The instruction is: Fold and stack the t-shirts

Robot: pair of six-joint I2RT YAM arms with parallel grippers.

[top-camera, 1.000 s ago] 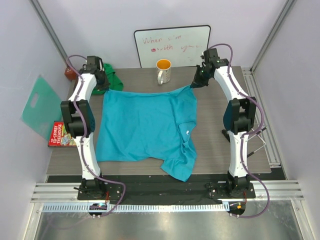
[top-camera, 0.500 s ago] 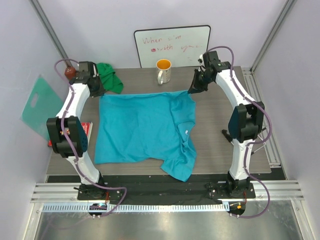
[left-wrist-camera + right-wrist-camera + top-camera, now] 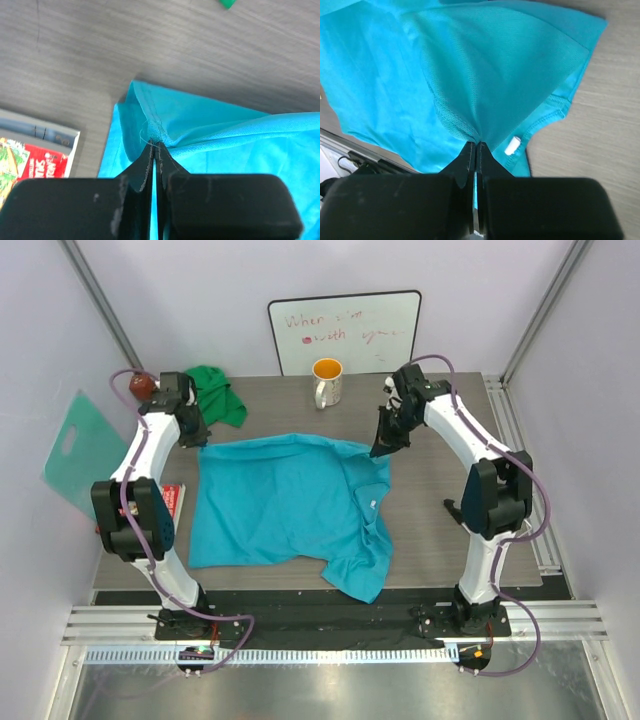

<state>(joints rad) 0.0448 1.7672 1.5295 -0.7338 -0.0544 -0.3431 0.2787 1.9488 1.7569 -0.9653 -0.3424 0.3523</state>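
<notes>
The turquoise-blue t-shirt lies spread across the middle of the table, its far edge lifted off the wood. My left gripper is shut on the shirt's far left corner; the left wrist view shows the hem pinched at the fingertips of the left gripper. My right gripper is shut on the far right corner. In the right wrist view the cloth bunches into the tips of the right gripper, next to a small white tag. The kelly green t-shirt sits crumpled at the back left.
An orange-and-white mug stands at the back centre, before a whiteboard. A mint-teal plastic sheet leans off the table's left side. A red book lies at the left edge, partly behind my left arm.
Both grippers have moved toward the near side, each still holding its corner. The turquoise shirt's far edge has come forward with them and now bows upward.
</notes>
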